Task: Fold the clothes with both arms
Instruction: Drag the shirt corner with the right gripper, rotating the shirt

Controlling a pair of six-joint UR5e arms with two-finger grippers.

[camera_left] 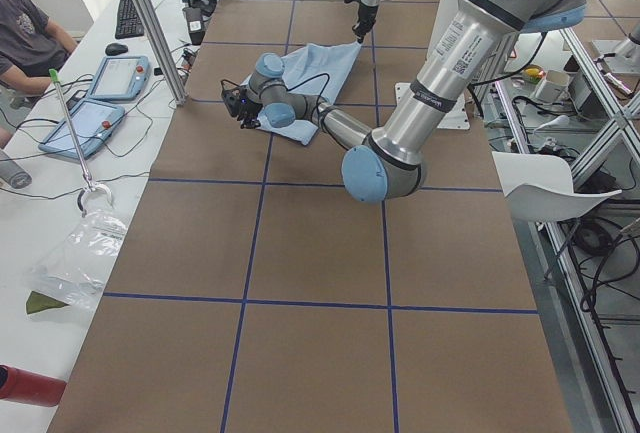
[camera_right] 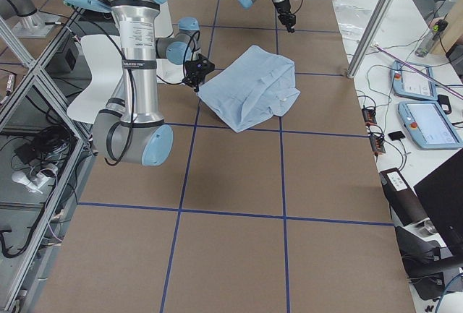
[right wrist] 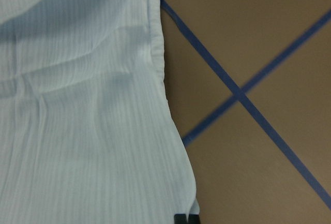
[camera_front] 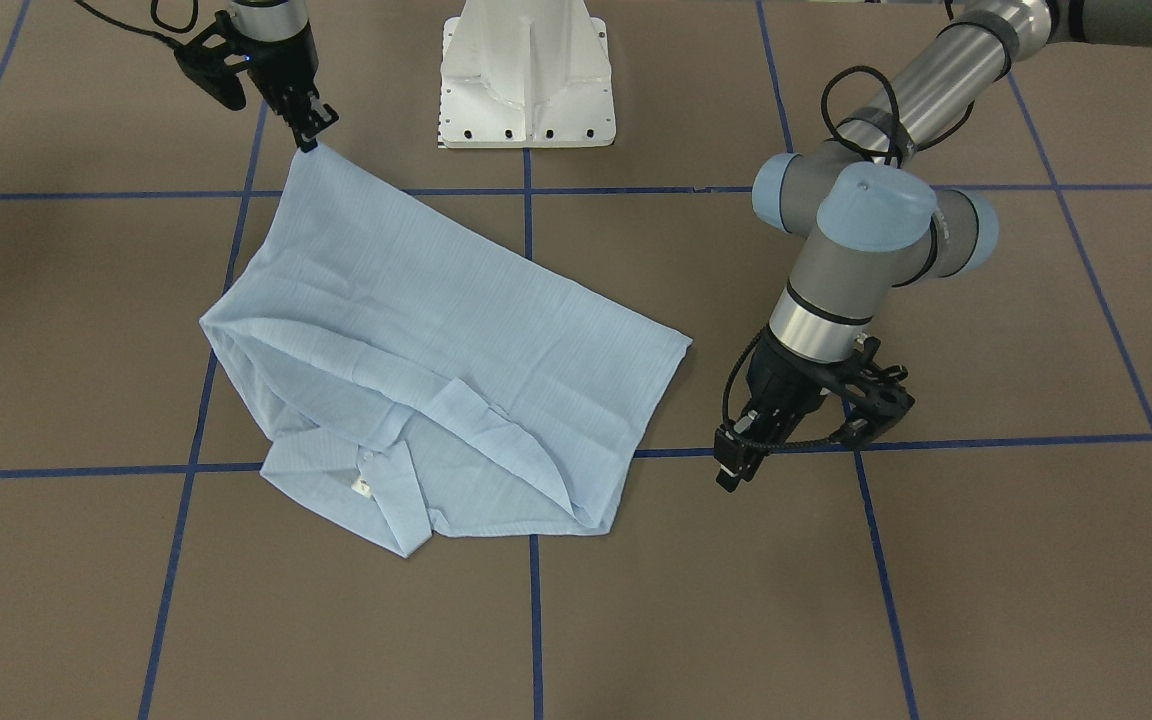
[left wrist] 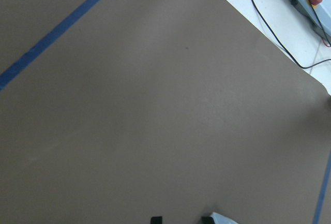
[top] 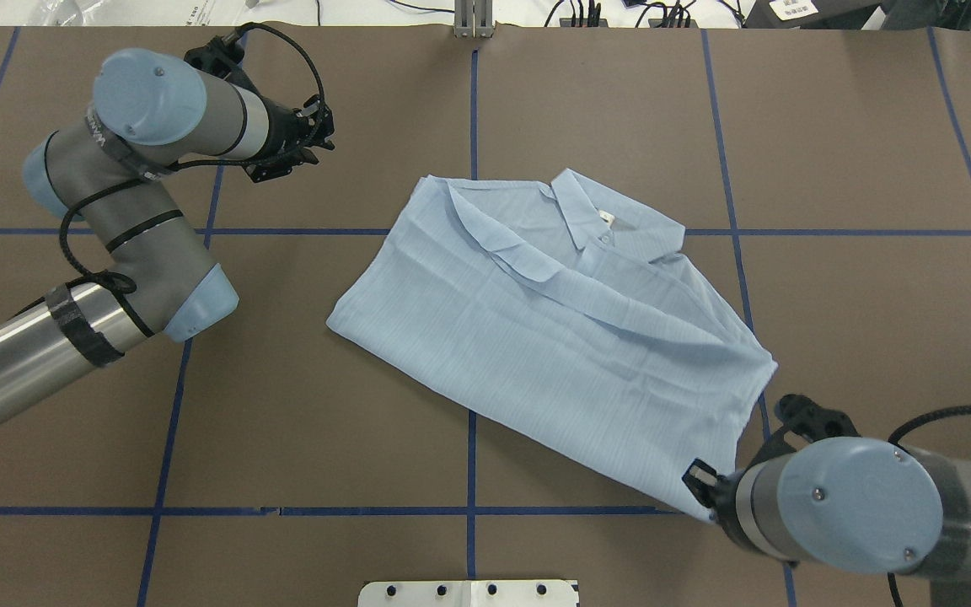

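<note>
The pale-blue striped shirt (camera_front: 436, 330) lies partly folded on the brown table, its collar (top: 612, 215) toward the far side in the overhead view. My right gripper (camera_front: 308, 135) is shut on a hem corner of the shirt (top: 553, 337) and holds that corner slightly raised. In the right wrist view the fabric (right wrist: 77, 105) runs down into the closed fingertips (right wrist: 186, 218). My left gripper (top: 321, 139) hovers apart from the shirt, over bare table. Its fingertips (left wrist: 156, 219) stand apart with nothing between them, so it is open.
The white pedestal base (camera_front: 526, 80) stands at the robot's side of the table. Blue tape lines (camera_front: 531, 610) grid the brown surface. Beyond the far edge, a person (camera_left: 25, 38) sits near tablets (camera_left: 115, 78) and a plastic bag (camera_left: 80, 253).
</note>
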